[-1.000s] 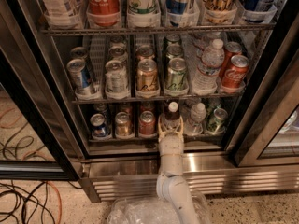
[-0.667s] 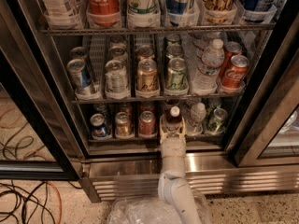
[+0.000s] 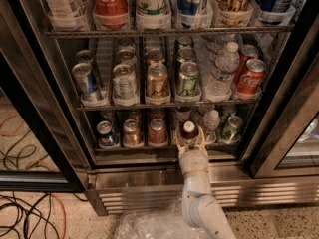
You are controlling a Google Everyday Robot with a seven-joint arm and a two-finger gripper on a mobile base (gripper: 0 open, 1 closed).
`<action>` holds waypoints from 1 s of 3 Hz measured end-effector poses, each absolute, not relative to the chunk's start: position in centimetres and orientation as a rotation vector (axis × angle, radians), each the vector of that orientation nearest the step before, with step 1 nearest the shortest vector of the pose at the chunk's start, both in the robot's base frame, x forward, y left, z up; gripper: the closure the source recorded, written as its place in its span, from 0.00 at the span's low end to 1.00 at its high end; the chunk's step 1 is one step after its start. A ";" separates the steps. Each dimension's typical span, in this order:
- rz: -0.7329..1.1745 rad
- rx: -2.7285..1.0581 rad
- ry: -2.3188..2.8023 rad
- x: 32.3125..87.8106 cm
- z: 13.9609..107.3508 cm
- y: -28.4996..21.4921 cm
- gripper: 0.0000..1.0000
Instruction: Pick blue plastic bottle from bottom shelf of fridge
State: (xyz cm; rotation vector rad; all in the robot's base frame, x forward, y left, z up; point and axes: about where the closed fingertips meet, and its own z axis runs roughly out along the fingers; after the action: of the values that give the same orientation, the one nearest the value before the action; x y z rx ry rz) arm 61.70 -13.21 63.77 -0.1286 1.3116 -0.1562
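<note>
The fridge stands open in front of me, seen from above. On its bottom shelf the blue plastic bottle, with a white cap and dark contents, stands at the front edge of its lane. My gripper reaches in from below, and its two fingers close against the bottle's sides just under the cap. The white arm hides the bottle's lower body.
On the bottom shelf a blue can, a gold can and a red can stand to the left; a clear water bottle and a green can to the right. The black door frame is on the right, cables lie on the floor at left, and a plastic bag sits below.
The gripper and the bottle between its fingers have moved together toward the shelf's front edge and slightly right. The cans have not moved.
</note>
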 end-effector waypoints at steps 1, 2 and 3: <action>-0.163 -0.271 1.367 60.8 63.9 -12.9 1.00; -0.093 -0.388 1.414 60.2 64.8 -12.0 1.00; 0.034 -0.496 1.466 59.5 65.5 -11.1 1.00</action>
State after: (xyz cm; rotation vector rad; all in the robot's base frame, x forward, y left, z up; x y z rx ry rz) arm 59.46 -11.08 65.54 -0.4956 1.4663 0.0341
